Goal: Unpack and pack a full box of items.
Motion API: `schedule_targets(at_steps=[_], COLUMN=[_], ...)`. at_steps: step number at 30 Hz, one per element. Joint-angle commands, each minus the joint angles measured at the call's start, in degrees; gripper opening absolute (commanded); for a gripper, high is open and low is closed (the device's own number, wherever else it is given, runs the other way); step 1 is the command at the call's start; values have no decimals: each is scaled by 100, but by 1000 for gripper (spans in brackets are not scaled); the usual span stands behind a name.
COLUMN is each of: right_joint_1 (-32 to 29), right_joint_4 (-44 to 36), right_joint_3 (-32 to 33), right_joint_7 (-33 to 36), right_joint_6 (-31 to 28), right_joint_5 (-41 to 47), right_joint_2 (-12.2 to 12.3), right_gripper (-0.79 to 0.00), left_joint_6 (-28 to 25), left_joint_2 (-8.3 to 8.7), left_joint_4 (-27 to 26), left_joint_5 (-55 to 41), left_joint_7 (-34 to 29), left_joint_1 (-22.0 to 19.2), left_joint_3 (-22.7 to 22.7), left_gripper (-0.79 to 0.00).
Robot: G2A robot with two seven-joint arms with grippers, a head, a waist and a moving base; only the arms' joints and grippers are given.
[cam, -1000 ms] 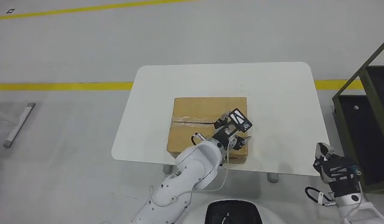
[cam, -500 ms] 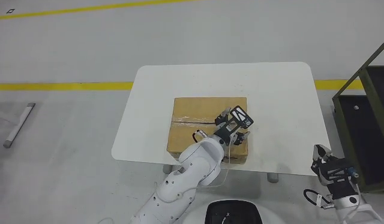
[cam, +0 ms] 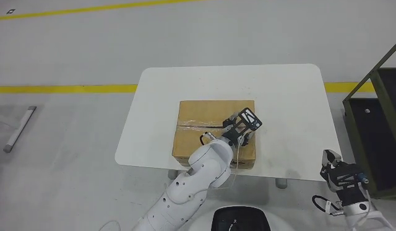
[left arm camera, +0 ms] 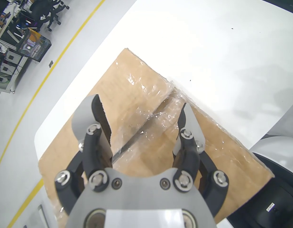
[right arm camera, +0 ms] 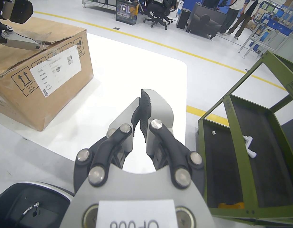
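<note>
1. Table (cam: 291, 95): white, spans the middle of the top view.
2. Cart (right arm camera: 235, 131): green, stands off the table at the top view's right edge.
3. Box (cam: 207, 116): cardboard, sits mid-table, flaps down, seam under clear tape.
4. Left gripper (left arm camera: 140, 103): spread wide and empty, hangs over the seam near the box's right end.
5. Right gripper (right arm camera: 144, 96): pressed together on nothing, hovers off the table's lower-right corner.

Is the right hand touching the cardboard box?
Apart. The top view shows the right hand at a corner of the table, with a wide stretch of bare top between it and the cardboard box.
</note>
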Motion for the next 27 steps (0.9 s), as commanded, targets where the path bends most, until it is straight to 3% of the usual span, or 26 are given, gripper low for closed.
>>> schedule_targets(at_steps=[1,8,10,12,13,16,17,18,27], right_joint_1=[9,20,19,13,10,5,5,6,18], right_joint_4=[3,-11,-5,-6,-9,-8,-10,-11,-34], right_joint_3=[-14,-45,-44,-37,-36,-28,-27,-26,-14], right_joint_7=[6,13,7,3,-3,2,7,10,20], right_joint_6=[-1,3,2,8,8,7,6,5,-21], right_joint_5=[8,6,4,8,19,32,32,32,66], right_joint_2=[-4,-16,-19,-22,-23,-27,-29,-30,-41], right_gripper=[-785,-785,-785,-785,-785,-785,-785,-785,-785], left_joint_6=[0,0,0,0,0,-12,-21,-53,-257], left_joint_2=[0,0,0,0,0,1,2,2,0], left_joint_4=[0,0,0,0,0,-16,-51,-89,-258], left_joint_5=[0,0,0,0,0,13,26,15,-22], left_joint_7=[0,0,0,0,0,47,119,188,342], left_joint_1=[0,0,0,0,0,25,61,90,252], left_joint_3=[0,0,0,0,0,-1,-17,-35,-238], left_gripper=[-86,-46,-68,-163,-163,-105,-22,0,0])
